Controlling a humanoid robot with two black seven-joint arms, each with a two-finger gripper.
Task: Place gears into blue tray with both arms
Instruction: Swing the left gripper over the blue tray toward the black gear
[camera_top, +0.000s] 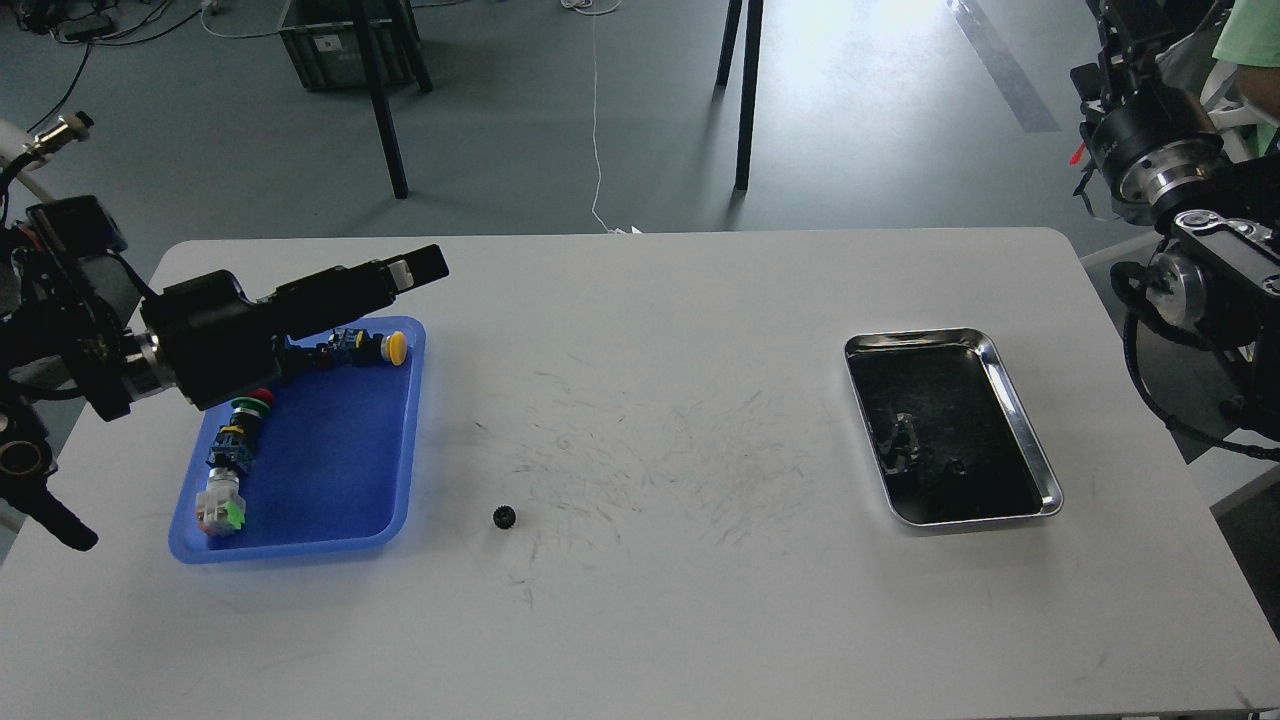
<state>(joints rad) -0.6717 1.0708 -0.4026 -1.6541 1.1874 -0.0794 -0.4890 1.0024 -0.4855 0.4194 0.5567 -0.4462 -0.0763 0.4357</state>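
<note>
Step in hand: fetching gear. Left gripper (425, 265) hovered above far edge of blue tray (385, 450); finger state could not be told. One gear (504, 517) lay on table (640, 420), nearer viewer than claw and to its right, outside tray. Next move: descend, grasp it. Right gripper at top right edge of view. Count: several push-button switches (385, 347) in tray, one steel tray (1030, 450).

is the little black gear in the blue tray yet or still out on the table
Out. The gear lies on the bare white table, right of the blue tray, apart from its rim.
</note>
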